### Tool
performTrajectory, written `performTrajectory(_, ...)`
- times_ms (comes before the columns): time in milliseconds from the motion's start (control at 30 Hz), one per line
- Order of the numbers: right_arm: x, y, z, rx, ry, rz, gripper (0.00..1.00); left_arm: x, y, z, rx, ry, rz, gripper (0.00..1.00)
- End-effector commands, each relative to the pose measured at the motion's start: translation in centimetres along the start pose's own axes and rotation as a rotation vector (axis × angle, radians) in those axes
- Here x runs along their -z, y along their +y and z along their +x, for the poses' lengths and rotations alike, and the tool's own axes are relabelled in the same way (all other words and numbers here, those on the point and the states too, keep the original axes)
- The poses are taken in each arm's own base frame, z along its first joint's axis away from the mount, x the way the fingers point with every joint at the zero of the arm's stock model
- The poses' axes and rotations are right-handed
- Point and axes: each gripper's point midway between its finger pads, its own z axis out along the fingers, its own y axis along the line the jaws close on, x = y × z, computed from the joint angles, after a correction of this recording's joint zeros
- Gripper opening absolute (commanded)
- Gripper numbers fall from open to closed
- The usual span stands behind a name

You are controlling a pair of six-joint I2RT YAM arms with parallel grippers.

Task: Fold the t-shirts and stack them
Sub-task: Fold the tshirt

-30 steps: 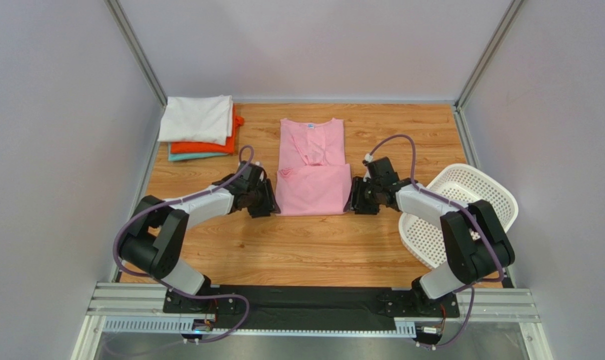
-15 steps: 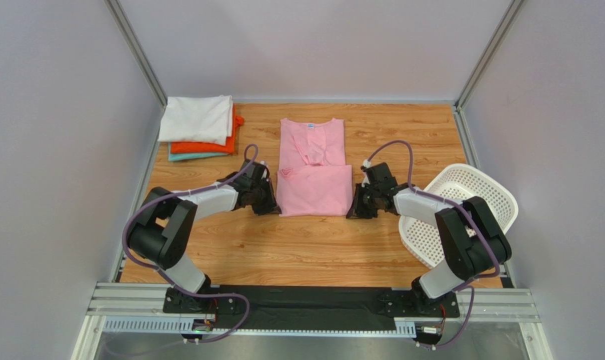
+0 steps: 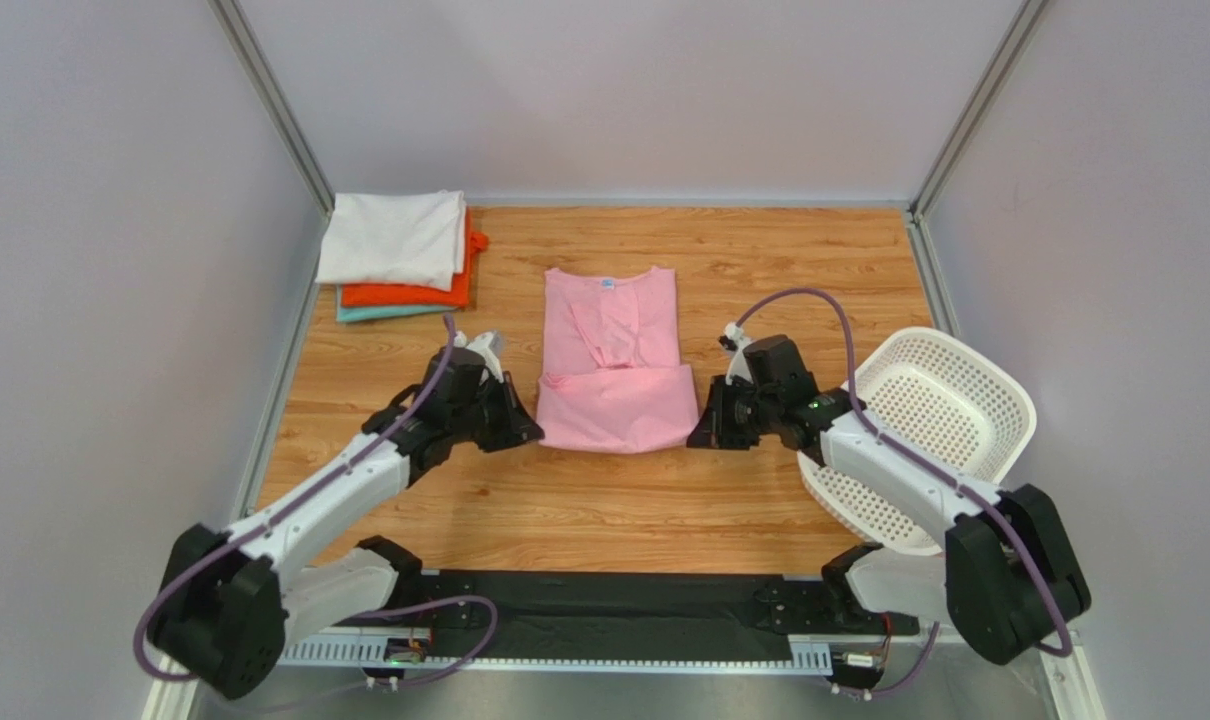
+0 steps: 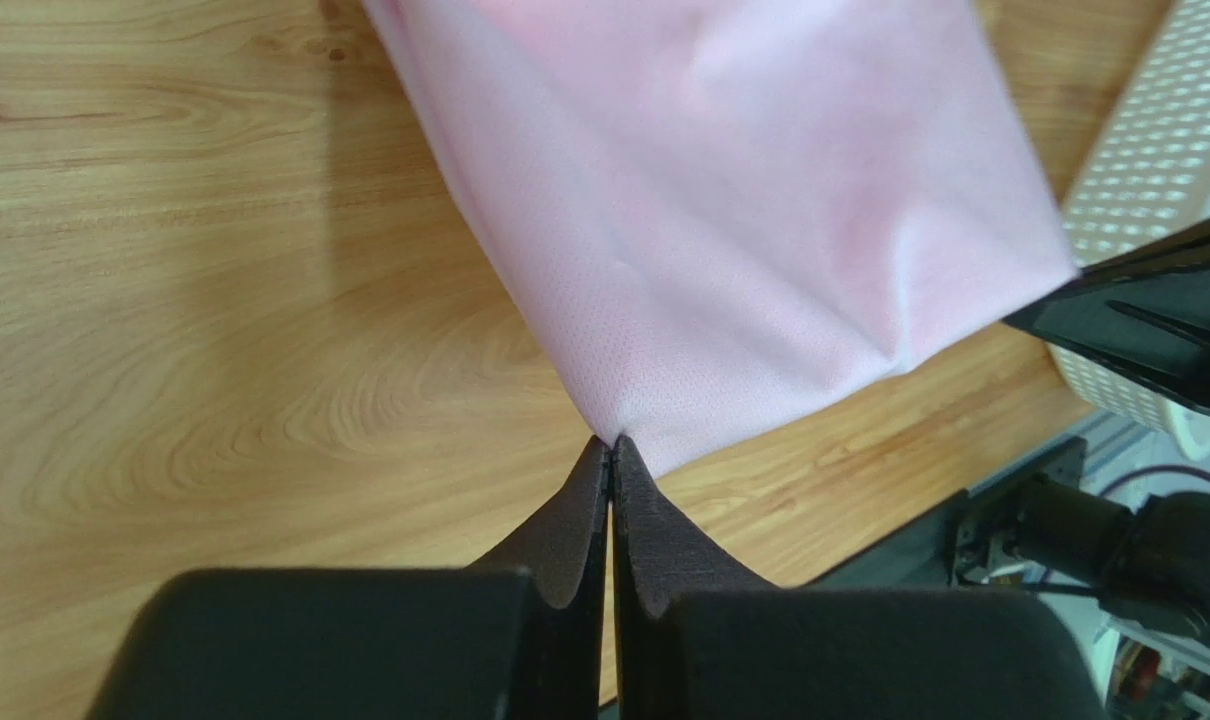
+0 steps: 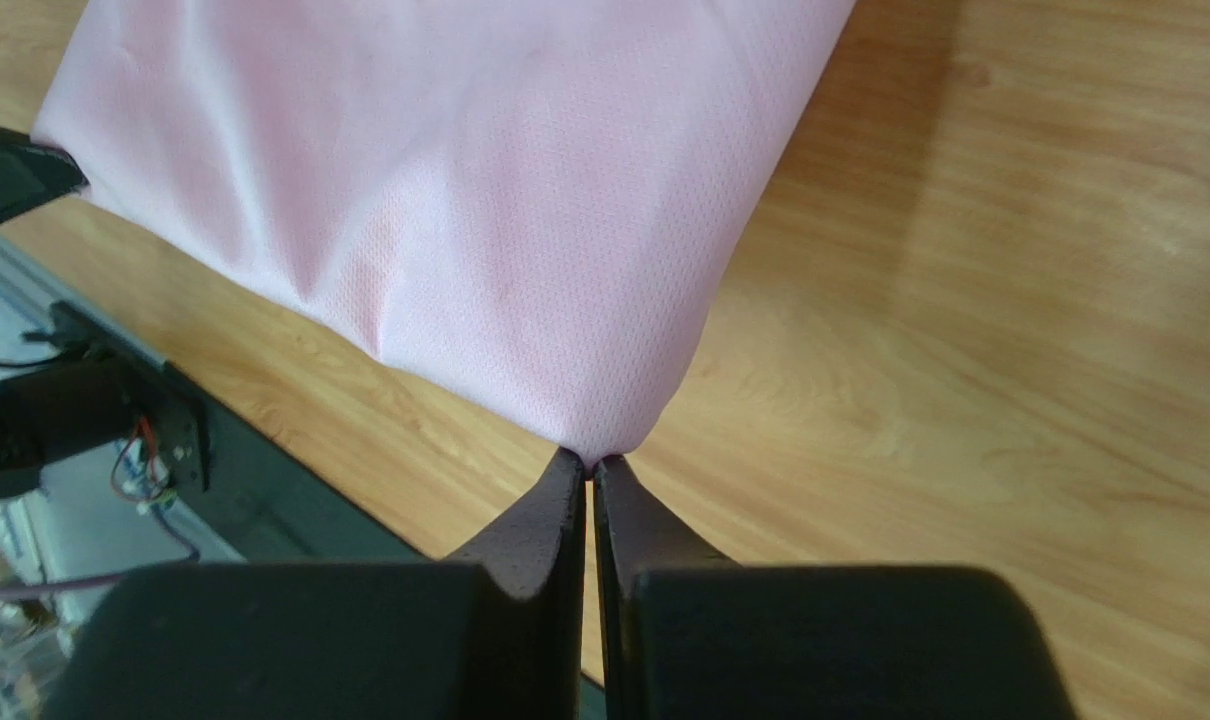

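The light pink t-shirt [image 3: 614,353] lies in the middle of the wooden table, its near part folded over and held up. My left gripper [image 3: 532,426] is shut on the fold's near left corner; in the left wrist view the cloth [image 4: 746,195] is pinched at the gripper [image 4: 611,446]. My right gripper [image 3: 697,431] is shut on the near right corner; in the right wrist view the cloth [image 5: 461,195] is pinched at the gripper [image 5: 590,456]. A folded stack sits at the back left: white t-shirt [image 3: 395,236] on an orange-red one [image 3: 416,294] on a teal one [image 3: 386,314].
A white perforated basket [image 3: 919,428] stands tilted at the right edge, just beyond my right arm; it also shows in the left wrist view [image 4: 1160,165]. Grey walls close the table on three sides. The black rail with the arm bases [image 3: 611,600] runs along the near edge.
Both grippers have pulled back toward the near edge and risen, carrying the pink shirt's folded edge with them. The whole shirt has shifted slightly nearer and left.
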Motion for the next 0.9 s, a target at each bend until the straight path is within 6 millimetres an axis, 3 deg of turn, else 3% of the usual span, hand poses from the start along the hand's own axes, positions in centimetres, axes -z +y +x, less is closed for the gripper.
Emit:
performTrajectory(0,2.7,1.9,2.9,0.016,0.106,-0.094,0.0,3.1,-0.8,0.4,-0.035,-0.058,0.05,0.0)
performTrajectory(200,6.9,5.8,4.8,0.055,0.187,-0.262,0.0,7.4,-2.7,1.0,-0.055,-0.135,0.179,0.0)
performTrajectory(333,9.7,8.7,4.9,0.08,0.173,-0.405,0.0,10.1,-4.0,0.9,-0.068,-0.202,0.263,0.0)
performTrajectory(467,11.1,10.5,4.4,0.095,0.165,-0.488,0.0,11.7,-4.1,0.5,-0.061,-0.265,0.267,0.0)
performTrajectory(633,10.9,11.9,3.0,0.103,0.138,-0.555,0.0,11.9,-2.5,-0.5,0.014,-0.31,0.168,0.0)
performTrajectory(867,9.5,13.1,0.1,0.107,0.093,-0.581,0.0,11.4,-0.5,-3.3,0.109,-0.406,0.009,0.0)
